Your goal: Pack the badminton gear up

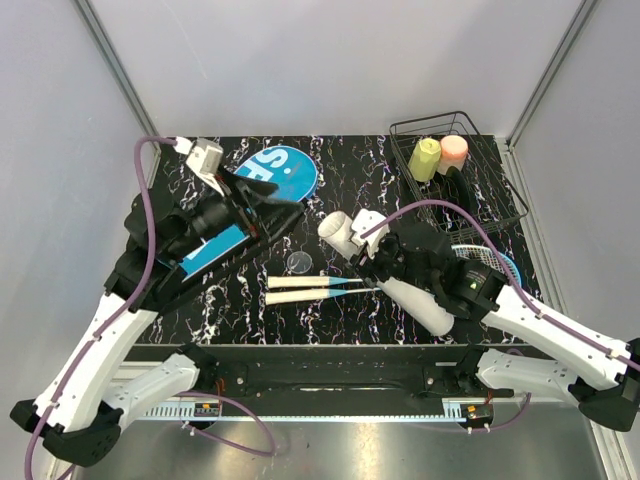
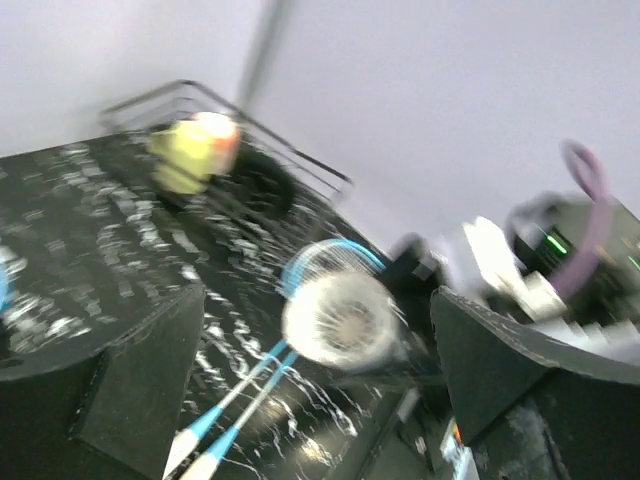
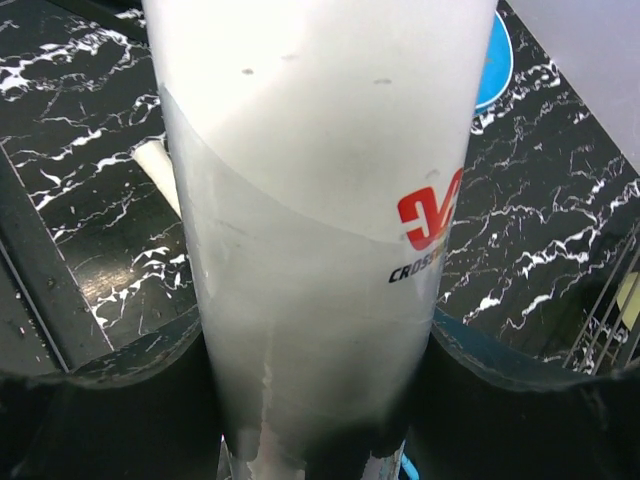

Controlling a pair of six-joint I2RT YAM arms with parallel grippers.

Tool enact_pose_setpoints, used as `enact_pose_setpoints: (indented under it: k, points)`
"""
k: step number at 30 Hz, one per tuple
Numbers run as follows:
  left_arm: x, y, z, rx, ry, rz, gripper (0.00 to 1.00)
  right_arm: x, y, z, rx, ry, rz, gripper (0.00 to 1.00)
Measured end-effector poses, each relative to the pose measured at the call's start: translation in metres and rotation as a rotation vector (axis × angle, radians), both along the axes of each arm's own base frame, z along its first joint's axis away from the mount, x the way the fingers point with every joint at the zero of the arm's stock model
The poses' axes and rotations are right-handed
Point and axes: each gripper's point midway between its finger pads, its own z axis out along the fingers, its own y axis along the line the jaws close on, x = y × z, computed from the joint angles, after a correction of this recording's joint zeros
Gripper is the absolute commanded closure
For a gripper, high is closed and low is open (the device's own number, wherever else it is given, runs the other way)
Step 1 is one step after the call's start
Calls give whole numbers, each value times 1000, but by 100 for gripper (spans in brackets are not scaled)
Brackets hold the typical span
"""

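The right gripper (image 3: 320,345) is clamping its jaws on the one white tube (image 3: 320,150), tilted, with its long axis and open mouth aiming at the nearer left gripper (image 1: 262,193), whose jaws are standing apart, empty. Two rackets (image 1: 300,289) are lying beside the tube, and one blue cover (image 1: 285,170) is lying beyond its mouth.

Smooth glossy tube (image 3: 320,200), wire basket (image 1: 470,190)

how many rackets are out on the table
2. The far racket and the near racket lie side by side mid-table, heads partly under the right arm. Another could hide in the blue cover.
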Motion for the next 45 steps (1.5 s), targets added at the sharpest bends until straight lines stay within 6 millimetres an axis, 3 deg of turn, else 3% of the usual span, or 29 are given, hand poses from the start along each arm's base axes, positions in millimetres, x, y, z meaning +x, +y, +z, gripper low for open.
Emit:
enact_pose_setpoints:
  k: [2,4,7,9,11,14,15,18,25,29,39,42,43,45]
  points:
    - [28,20,-5,-7,79,189,5,3,-3,-3,-5,3,-27,75]
    - [57,37,-24,36,191,361,11,6,-8,-6,-7,6,-65,74]
    - [100,50,-72,163,363,554,19,9,-16,-4,2,-1,-115,73]
    - [118,51,-120,275,480,628,23,9,-20,1,16,-8,-134,72]
    - [123,52,-172,396,589,676,26,9,-25,7,35,-20,-150,72]
    - [117,47,-229,556,692,701,41,9,-29,13,55,-30,-166,72]
    - [115,43,-242,595,712,701,47,8,-30,14,58,-31,-170,72]
    - [113,28,-280,692,759,694,51,8,-33,15,63,-32,-178,72]
    - [107,5,-365,874,874,675,49,6,-36,14,67,-28,-180,72]
    - [106,-1,-386,901,907,678,50,4,-39,17,78,-33,-180,72]
    - [114,-12,-405,894,923,686,60,2,-41,15,80,-31,-181,73]
    - [114,-12,-412,905,929,686,70,2,-41,15,80,-30,-181,73]
    - [115,-13,-411,898,927,686,81,2,-41,15,80,-30,-181,73]
    - [117,-15,-411,884,925,688,92,2,-41,15,80,-30,-181,73]
